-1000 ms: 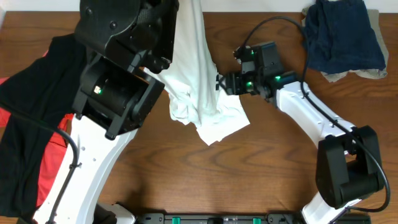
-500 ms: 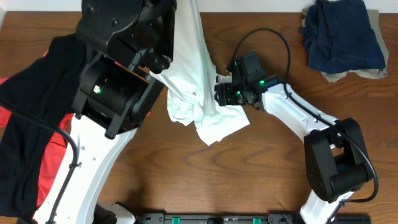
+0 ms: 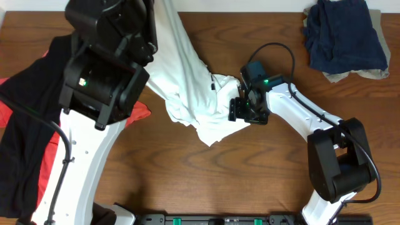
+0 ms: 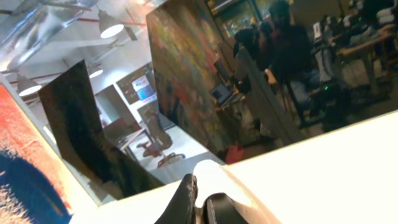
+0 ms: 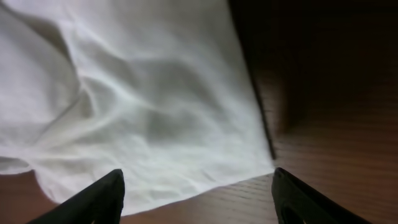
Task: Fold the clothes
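White cloth sits pinched in my left gripper [image 4: 200,202], its jaws clamped together on a fold of the white T-shirt [image 3: 187,69]. The shirt hangs from that grip at the far left and slopes down to a crumpled heap on the middle of the table [image 3: 250,181]. Over the last second I have swung that arm leftward, so the shirt now stretches on a slant instead of dropping straight, and the orange-red shirt [image 3: 141,114] peeks out beside the arm. My right gripper [image 3: 240,111] has come nearer, from the heap's far-right side to its right edge; its fingers stand wide apart over the hem, holding nothing. The black shirt [image 3: 31,125] lies at the left, a dark blue pile [image 3: 344,34] at the far right. I judge the shirt is being spread, not yet folded; a second corner needs catching
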Controlling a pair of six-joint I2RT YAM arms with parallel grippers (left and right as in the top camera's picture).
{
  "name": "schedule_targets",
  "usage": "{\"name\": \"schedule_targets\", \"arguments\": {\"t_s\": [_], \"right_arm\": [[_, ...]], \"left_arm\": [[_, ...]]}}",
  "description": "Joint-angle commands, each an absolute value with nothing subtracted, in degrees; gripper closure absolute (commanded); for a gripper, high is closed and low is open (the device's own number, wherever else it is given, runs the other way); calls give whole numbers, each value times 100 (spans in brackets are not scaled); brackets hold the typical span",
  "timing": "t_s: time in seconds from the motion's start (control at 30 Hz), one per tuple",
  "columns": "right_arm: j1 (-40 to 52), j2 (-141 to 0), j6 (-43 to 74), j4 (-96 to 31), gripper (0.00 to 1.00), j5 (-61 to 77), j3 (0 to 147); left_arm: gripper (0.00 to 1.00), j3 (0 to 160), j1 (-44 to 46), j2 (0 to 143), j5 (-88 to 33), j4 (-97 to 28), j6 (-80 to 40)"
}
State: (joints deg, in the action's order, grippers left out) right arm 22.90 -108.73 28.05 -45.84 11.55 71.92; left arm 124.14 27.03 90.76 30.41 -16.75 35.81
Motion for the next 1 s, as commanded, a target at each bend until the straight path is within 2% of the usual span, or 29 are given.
{"name": "schedule_targets", "arguments": {"t_s": [0.0, 0.17, 0.37, 0.7, 0.97], "right_arm": [[2403, -10879, 3081, -4606, 30, 832, 7220], [2445, -11065, 3122, -4713, 34, 854, 7220], [2451, -11107, 2985, -4746, 44, 904, 7220], [2366, -11461, 2547, -4678, 45, 1413, 7345], [2375, -11928, 2316, -5054, 57, 1490, 7765]], "left_arm": [[94, 12586, 2598, 9013, 3116, -1699, 3426], [94, 12586, 2539, 9017, 3116, -1822, 3356], [94, 12586, 2539, 9024, 3114, -1955, 3356], [94, 12586, 2539, 9024, 3116, -2154, 3356], [94, 12586, 2539, 9024, 3116, -2399, 3334]]}}
